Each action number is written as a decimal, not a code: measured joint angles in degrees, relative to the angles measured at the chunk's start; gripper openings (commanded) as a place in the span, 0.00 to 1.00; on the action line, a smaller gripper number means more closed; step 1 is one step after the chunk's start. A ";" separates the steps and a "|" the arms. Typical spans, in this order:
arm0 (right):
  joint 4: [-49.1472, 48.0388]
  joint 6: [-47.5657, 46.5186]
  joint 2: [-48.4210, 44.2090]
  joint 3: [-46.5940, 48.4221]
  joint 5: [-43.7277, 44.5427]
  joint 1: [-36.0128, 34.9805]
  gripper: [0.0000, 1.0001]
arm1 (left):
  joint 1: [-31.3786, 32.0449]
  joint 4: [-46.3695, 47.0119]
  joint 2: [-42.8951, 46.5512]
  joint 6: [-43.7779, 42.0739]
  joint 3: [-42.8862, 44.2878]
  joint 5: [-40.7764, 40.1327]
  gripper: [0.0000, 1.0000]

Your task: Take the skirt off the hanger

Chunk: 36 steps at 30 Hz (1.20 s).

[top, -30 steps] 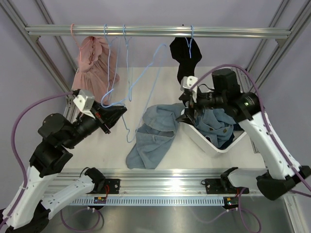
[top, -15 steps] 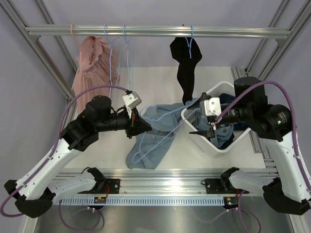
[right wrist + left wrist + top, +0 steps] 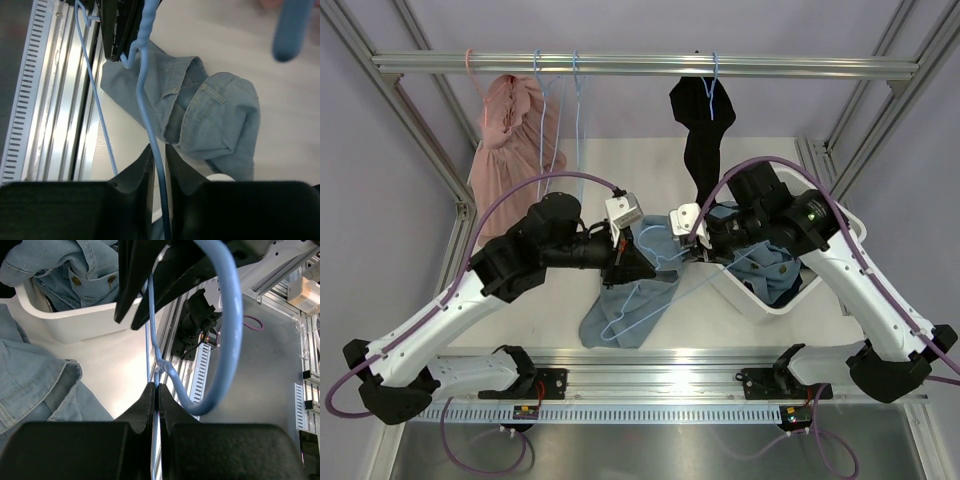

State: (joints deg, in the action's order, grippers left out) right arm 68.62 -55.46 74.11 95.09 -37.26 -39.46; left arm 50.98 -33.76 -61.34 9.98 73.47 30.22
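White table (image 3: 640,170), skirt (image 3: 620,305) beneath left pincer (image 3: 156,387) and right pincer (image 3: 157,147), both seemingly clamped on hanger (image 3: 229,330)

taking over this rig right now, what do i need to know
Left end effector: shut on the blue hanger, just below its hook.
Right end effector: closed on the same hanger's wire.
Skirt: denim, crumpled beside the white bin, under the hanger frame.
Done: hanger is off the rail, held by both arms.
Left: nothing to separate; the skirt is already free.
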 measured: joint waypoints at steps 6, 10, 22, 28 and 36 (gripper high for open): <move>-1.09 2.14 -1.07 -2.97 0.76 -0.31 0.00 | 0.04 1.81 0.94 1.05 -1.31 -0.66 0.26; -2.03 3.50 -3.17 -3.52 0.20 0.02 0.00 | 0.09 6.64 5.01 2.56 -6.51 -1.03 0.60; -5.88 10.19 -5.92 -8.50 -10.67 7.28 0.00 | 0.09 14.75 13.16 4.13 -14.88 -2.56 0.55; -7.15 13.16 -5.35 -9.29 -16.55 9.97 0.00 | 0.44 15.91 11.69 3.56 -14.88 -3.63 0.45; -8.22 15.63 -5.18 -9.70 -19.54 11.15 0.36 | 0.94 15.08 8.98 1.95 -14.86 -4.98 0.00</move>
State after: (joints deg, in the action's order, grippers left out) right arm 60.40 -39.83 68.93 85.38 -56.80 -28.32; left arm 51.92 -18.68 -52.36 11.92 58.61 25.23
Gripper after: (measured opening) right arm 0.194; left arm 0.036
